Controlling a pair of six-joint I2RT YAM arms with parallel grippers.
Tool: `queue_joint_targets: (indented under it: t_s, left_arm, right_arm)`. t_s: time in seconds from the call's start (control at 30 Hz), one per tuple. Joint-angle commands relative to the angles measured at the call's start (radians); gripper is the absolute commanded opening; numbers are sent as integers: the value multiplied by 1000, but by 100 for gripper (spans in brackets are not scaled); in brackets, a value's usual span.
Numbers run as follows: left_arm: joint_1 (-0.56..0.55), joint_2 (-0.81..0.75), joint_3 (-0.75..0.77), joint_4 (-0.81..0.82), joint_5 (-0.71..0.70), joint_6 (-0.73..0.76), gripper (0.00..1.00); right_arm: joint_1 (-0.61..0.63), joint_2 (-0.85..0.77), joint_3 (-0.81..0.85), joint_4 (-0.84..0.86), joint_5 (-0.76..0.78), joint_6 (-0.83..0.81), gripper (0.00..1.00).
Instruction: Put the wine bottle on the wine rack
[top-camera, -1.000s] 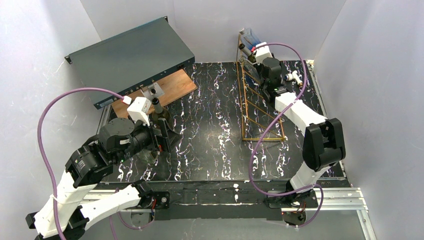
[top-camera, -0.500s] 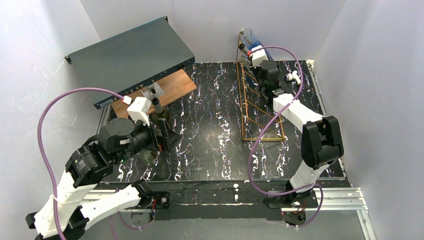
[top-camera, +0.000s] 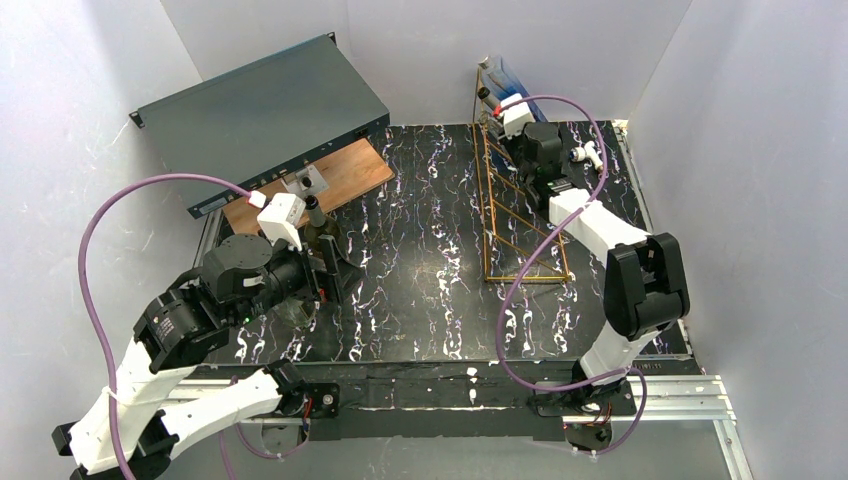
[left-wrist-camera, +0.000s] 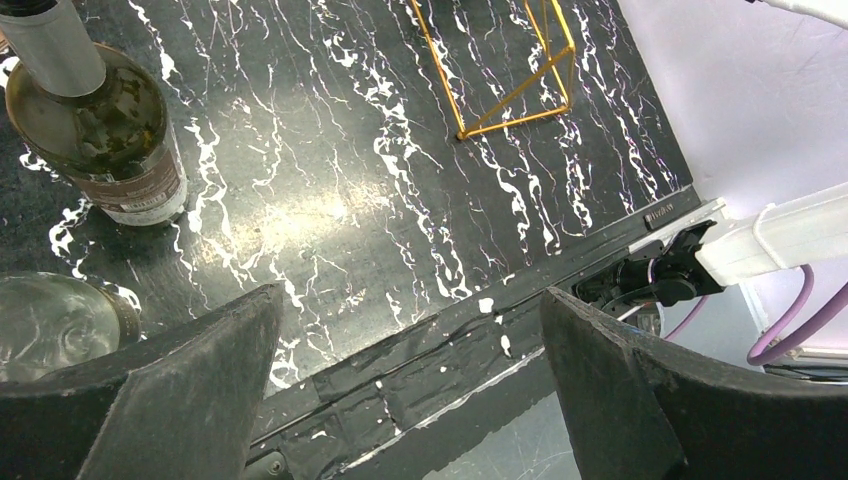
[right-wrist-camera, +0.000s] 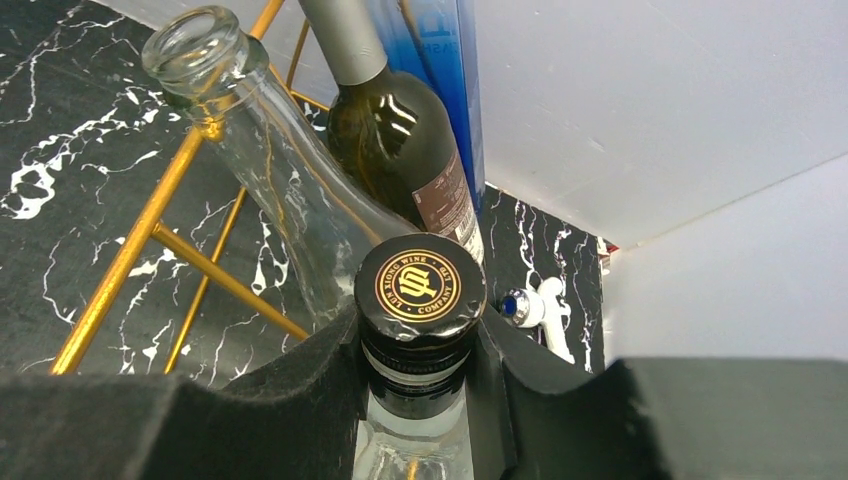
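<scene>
Compared with a second ago, we see the right arm (top-camera: 600, 225) shifted slightly left, closer to the wine rack (top-camera: 520, 215) at the far right of the table (top-camera: 420, 300). The left arm (top-camera: 200, 310) has not moved. The right arm stretches far forward with its elbow raised. The right gripper (right-wrist-camera: 420, 345) is clamped on the neck of the wine bottle (right-wrist-camera: 415, 385) at the rack's far end, beside a clear bottle (right-wrist-camera: 265, 160) leaning on a gold rung and a dark bottle (right-wrist-camera: 400, 140) behind it. The left gripper (left-wrist-camera: 410, 380) hovers with its jaws spread wide near a standing bottle (left-wrist-camera: 105, 130). On the held bottle's black cap (right-wrist-camera: 420, 285) we read "WINE COMPANY" in gold.
</scene>
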Motion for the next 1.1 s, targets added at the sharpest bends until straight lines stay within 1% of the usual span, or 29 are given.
queue_joint_targets:
  t_s: [0.0, 0.23, 0.43, 0.53, 0.63, 0.87, 1.07]
  left_arm:
    - [6, 4, -6, 8, 4, -8, 99]
    - [6, 5, -5, 9, 7, -8, 99]
    - [6, 10, -1, 8, 12, -8, 99]
    - [6, 9, 1, 10, 13, -8, 99]
    - [6, 6, -2, 10, 11, -9, 99]
    - [6, 13, -3, 18, 19, -7, 99]
    - [6, 4, -13, 20, 22, -12, 99]
  right_arm:
    - [-32, -72, -13, 41, -61, -56, 1]
    - [-44, -93, -30, -7, -154, -76, 1]
    - [-44, -94, -37, -27, -186, -85, 1]
    - [-45, -90, -38, -41, -186, -92, 4]
    - [-44, -91, -42, -57, -185, -93, 8]
    - [-40, -103, -63, -88, -201, -79, 23]
    - [-29, -110, -74, -104, -175, -82, 33]
